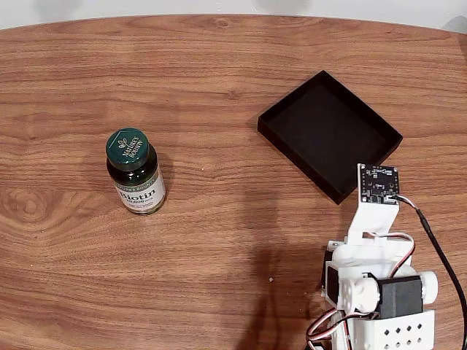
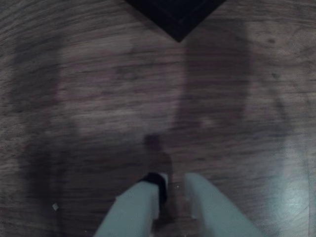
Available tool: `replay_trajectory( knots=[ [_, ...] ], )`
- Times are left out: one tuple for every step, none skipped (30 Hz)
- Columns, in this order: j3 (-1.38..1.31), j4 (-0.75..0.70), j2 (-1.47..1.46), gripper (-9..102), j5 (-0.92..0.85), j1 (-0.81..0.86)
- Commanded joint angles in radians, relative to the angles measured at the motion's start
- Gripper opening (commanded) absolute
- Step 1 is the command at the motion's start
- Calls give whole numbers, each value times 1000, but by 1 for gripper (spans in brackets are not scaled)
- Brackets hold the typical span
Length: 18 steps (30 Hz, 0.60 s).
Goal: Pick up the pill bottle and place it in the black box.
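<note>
Fixed view: pill bottle (image 1: pixel 136 181), label "Biotin", upright on table (image 1: pixel 219 240), well left of black box (image 1: pixel 329 134). Wrist view: gripper (image 2: pixel 173 185) nearly closed, empty; box corner above.

A wood-grain brown table (image 1: pixel 219 240) with a curved far edge carries everything. In the fixed view, a small dark green-black pill bottle (image 1: pixel 136 181) with a round green cap and a white "Biotin" label stands upright on its left half. Well apart to the right lies a shallow, matte black, square open-topped box (image 1: pixel 328 135), turned corner-on. The white arm's wrist end is over the table's lower right. In the wrist view, one box corner (image 2: pixel 175 15) shows at the top over bare wood (image 2: pixel 98 98).
</note>
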<state>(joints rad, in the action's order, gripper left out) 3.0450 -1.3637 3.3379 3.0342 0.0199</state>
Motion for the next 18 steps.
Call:
replay_trajectory(
  knots=[
    [-15,-149,2,0,-40,3],
    [-15,-149,2,0,-40,3],
    [-15,-149,2,0,-40,3],
    [-15,-149,2,0,-40,3],
    [-15,-149,2,0,-40,3],
    [-15,-149,2,0,-43,3],
    [-15,-150,2,0,-57,6],
    [-15,-150,2,0,-57,15],
    [-15,-150,2,0,-58,38],
    [-15,-150,0,0,-12,69],
    [-15,-146,0,0,98,87],
    [-15,-133,0,1,229,94],
    [-15,-107,0,1,204,86],
    [-15,-77,0,1,176,77],
    [-15,-51,0,2,175,67],
    [-15,-28,0,3,179,60],
    [-17,2,0,5,183,52],
    [-17,38,0,8,190,51]
  ],
)
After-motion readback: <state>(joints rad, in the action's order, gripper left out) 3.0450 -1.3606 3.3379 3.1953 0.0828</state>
